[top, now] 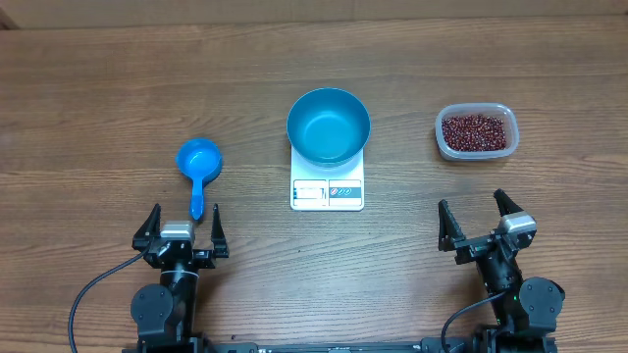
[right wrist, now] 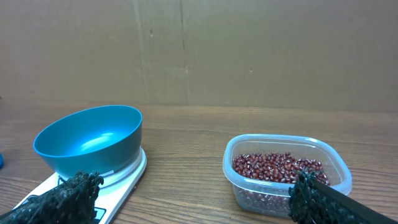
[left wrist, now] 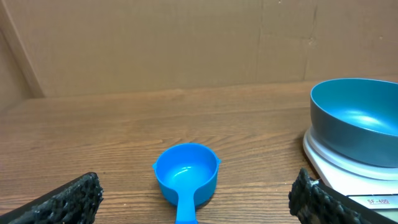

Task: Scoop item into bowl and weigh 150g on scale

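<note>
My left gripper (top: 184,212) is spread wide, empty. The blue scoop (top: 199,160) lies just ahead, handle pointing straight back at it, so left arm's nearer. Beans (top: 476,130) sit in the clear tub (top: 441,134) ahead of my right gripper (top: 471,201), also spread. Bowl (top: 328,126) is on the scale (top: 327,192), mid tabletop (top: 98,88).

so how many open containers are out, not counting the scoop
2. The blue bowl sits on the white scale at mid-table. The clear plastic tub of red-brown beans stands apart on the table to its right. Nothing seems hidden.
</note>
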